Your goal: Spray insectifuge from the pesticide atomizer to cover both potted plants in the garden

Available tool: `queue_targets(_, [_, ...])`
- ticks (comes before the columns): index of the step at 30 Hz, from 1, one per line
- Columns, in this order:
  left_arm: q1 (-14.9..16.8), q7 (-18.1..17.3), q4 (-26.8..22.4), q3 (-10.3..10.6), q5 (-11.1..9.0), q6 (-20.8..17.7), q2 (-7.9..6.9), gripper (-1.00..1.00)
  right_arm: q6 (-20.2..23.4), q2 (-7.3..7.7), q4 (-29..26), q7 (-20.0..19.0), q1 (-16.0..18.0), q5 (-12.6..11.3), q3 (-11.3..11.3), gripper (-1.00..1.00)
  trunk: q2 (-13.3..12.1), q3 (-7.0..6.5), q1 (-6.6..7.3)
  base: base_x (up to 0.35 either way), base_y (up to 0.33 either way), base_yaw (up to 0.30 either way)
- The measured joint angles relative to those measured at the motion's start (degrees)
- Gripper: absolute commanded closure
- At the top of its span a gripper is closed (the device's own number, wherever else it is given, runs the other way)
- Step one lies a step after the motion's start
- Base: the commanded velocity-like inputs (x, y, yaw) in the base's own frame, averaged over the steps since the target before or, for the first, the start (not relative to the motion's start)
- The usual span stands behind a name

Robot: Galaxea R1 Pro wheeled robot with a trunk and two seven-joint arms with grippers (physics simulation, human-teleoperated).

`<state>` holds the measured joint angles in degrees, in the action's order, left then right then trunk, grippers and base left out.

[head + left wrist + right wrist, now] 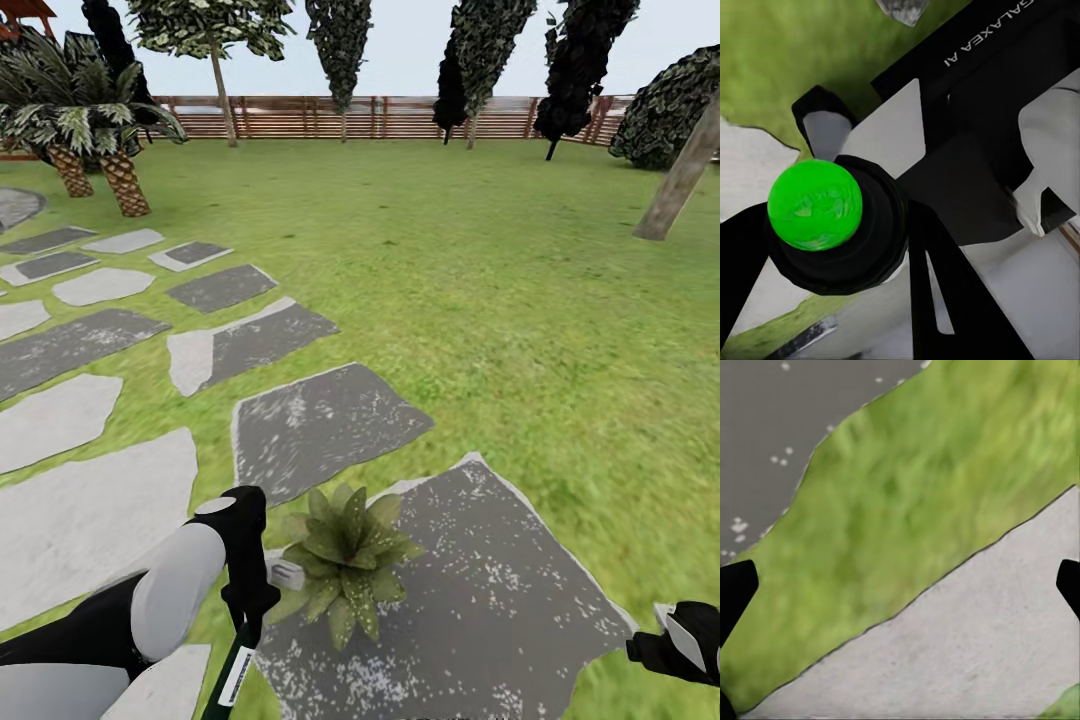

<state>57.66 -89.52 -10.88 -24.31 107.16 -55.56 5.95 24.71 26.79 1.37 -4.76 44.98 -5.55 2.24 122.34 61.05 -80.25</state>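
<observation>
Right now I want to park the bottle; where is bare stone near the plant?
The dark slab is bare between the potted plant and the right gripper; the slab beyond is bare too. It is crowded at the plant's left, where the left gripper holds the atomizer.

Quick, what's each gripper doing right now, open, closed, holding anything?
Left gripper: closed on the pesticide atomizer, beside the potted plant.
Right gripper: open, holding nothing, over grass and stone slab.
</observation>
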Motion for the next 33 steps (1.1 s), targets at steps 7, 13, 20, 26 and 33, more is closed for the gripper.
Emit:
queue_targets(7, [0.0, 0.0, -0.02, 0.04, 0.0, 0.0, 0.0, 1.0, 0.0, -0.01, 0.0, 0.01, 0.0, 0.04, 0.02, -1.0, 0.0, 0.0, 0.0, 0.0, 0.315, -0.275])
queue_targets(13, [0.0, 0.0, -0.02, 0.06, 0.0, 0.0, 0.0, 1.0, -0.01, 0.0, 0.0, 0.01, 0.0, 0.05, 0.02, -1.0, 0.0, 0.0, 0.0, 0.0, 0.309, -0.275])
queue_targets(20, [-0.01, -0.01, 0.0, 0.04, 0.0, 0.0, -0.01, 1.0, -0.01, -0.01, 0.02, 0.03, 0.02, 0.05, -0.02, -1.0, 0.0, 0.0, 0.0, 0.0, 0.277, -0.133])
queue_targets(26, [-0.01, 0.01, 0.11, 0.02, 0.0, 0.0, 0.0, 1.0, 0.0, 0.0, 0.01, 0.03, 0.02, -0.01, -0.06, -1.0, 0.0, 0.0, 0.0, 0.0, 0.114, -0.082])
queue_targets(33, [-0.01, 0.01, 0.25, 0.03, 0.08, 0.01, 0.0, 1.0, 0.01, 0.0, 0.01, 0.01, 0.02, -0.03, -0.06, -1.0, 0.0, 0.0, 0.0, 0.0, 0.007, -0.257])
